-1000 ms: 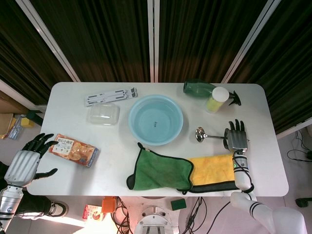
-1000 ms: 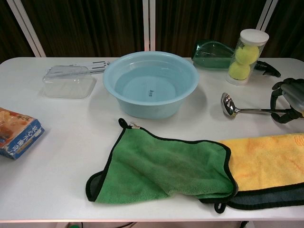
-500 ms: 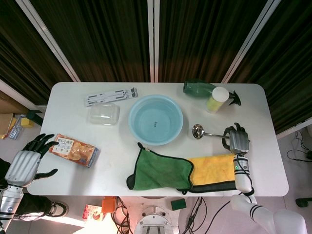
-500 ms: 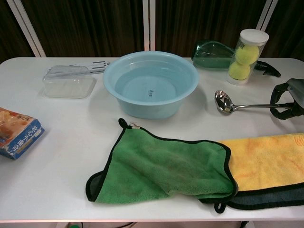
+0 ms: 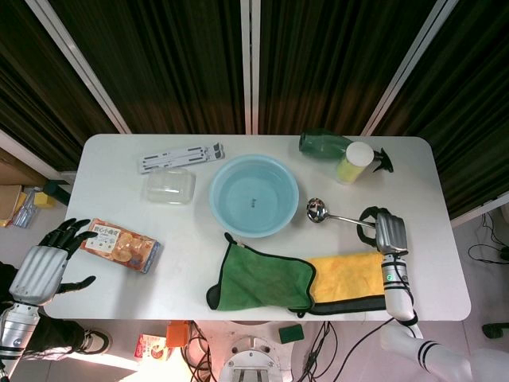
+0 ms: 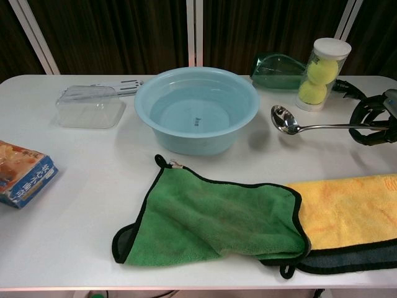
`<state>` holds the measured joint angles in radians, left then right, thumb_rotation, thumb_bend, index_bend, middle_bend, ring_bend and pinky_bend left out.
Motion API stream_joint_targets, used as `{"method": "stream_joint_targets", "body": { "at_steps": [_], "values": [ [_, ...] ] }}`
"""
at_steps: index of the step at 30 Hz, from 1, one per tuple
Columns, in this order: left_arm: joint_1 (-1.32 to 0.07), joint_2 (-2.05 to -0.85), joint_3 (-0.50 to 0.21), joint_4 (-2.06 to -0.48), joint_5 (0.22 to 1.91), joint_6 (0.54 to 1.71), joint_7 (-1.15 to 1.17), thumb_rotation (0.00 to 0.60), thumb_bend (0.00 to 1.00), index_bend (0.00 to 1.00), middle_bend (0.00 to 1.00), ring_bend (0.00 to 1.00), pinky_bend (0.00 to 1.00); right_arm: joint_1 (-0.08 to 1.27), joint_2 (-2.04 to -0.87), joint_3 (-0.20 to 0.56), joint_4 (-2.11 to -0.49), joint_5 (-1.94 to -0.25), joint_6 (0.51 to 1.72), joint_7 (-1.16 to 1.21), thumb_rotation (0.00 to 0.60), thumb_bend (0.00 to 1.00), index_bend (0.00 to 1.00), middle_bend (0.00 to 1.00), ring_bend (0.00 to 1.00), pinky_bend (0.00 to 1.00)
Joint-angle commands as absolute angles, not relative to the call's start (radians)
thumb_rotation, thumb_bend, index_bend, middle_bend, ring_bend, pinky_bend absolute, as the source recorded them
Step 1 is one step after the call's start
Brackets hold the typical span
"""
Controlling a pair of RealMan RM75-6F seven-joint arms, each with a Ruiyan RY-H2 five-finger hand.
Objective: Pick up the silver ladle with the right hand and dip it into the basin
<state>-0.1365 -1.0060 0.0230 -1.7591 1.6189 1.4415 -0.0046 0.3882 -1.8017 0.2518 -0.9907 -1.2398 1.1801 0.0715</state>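
The silver ladle [image 5: 332,215] [image 6: 310,125] hangs just above the table, bowl end pointing left toward the basin. My right hand [image 5: 380,231] [image 6: 374,120] grips the end of its handle at the table's right side. The light blue basin [image 5: 254,196] [image 6: 197,112] with water stands at the table's middle back; the ladle's bowl is a little right of its rim, outside it. My left hand [image 5: 46,263] hovers off the table's left edge, fingers spread, holding nothing; the chest view does not show it.
A green cloth [image 5: 262,277] and a yellow cloth [image 5: 346,276] lie along the front edge. A tube of tennis balls [image 6: 321,74] stands and a green bottle [image 6: 279,70] lies on its side behind the ladle. A clear box [image 5: 169,186], a white stand [image 5: 181,157] and a snack pack [image 5: 122,245] sit left.
My right hand closed on the ladle's handle, lifted it off the table and carried it left, bringing its bowl closer to the basin. The left hand stayed put.
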Motion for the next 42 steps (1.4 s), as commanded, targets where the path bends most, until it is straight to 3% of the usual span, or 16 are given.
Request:
{"method": "stream_joint_targets", "body": {
  "at_steps": [1, 7, 20, 31, 36, 42],
  "values": [
    [-0.136, -1.006, 0.022, -1.759, 1.619, 1.443, -0.005, 0.600, 0.02, 0.26, 0.12, 0.07, 0.23, 0.374, -1.780, 0.253, -1.034, -1.247, 1.199, 0.094, 0.600, 0.62, 0.89, 0.46, 0.45, 0.84],
    [-0.135, -1.005, 0.023, -1.759, 1.619, 1.443, -0.005, 0.600, 0.02, 0.26, 0.12, 0.07, 0.23, 0.360, -1.745, 0.257, -1.110, -1.248, 1.211, 0.130, 0.600, 0.64, 0.89, 0.47, 0.52, 0.91],
    [-0.133, -1.005, 0.023, -1.762, 1.620, 1.447, -0.001, 0.600, 0.02, 0.26, 0.12, 0.07, 0.23, 0.378, -1.661, 0.292, -1.302, -1.230, 1.192, 0.112, 0.600, 0.64, 0.89, 0.47, 0.59, 0.95],
    [-0.134, -1.009, 0.018, -1.750, 1.619, 1.453, -0.014, 0.600, 0.02, 0.26, 0.09, 0.07, 0.23, 0.516, -1.618, 0.429, -1.547, -1.092, 1.137, -0.128, 0.600, 0.64, 0.90, 0.51, 0.66, 0.96],
    [-0.135, -1.009, 0.016, -1.743, 1.614, 1.452, -0.025, 0.600, 0.02, 0.26, 0.09, 0.07, 0.23, 0.641, -1.666, 0.469, -1.510, -1.003, 1.123, -0.341, 0.600, 0.64, 0.90, 0.51, 0.66, 0.96],
    [-0.136, -1.005, 0.014, -1.741, 1.605, 1.448, -0.034, 0.600, 0.02, 0.26, 0.09, 0.07, 0.23, 0.777, -1.747, 0.441, -1.371, -0.966, 1.116, -0.576, 0.600, 0.64, 0.91, 0.52, 0.66, 0.96]
  ]
}}
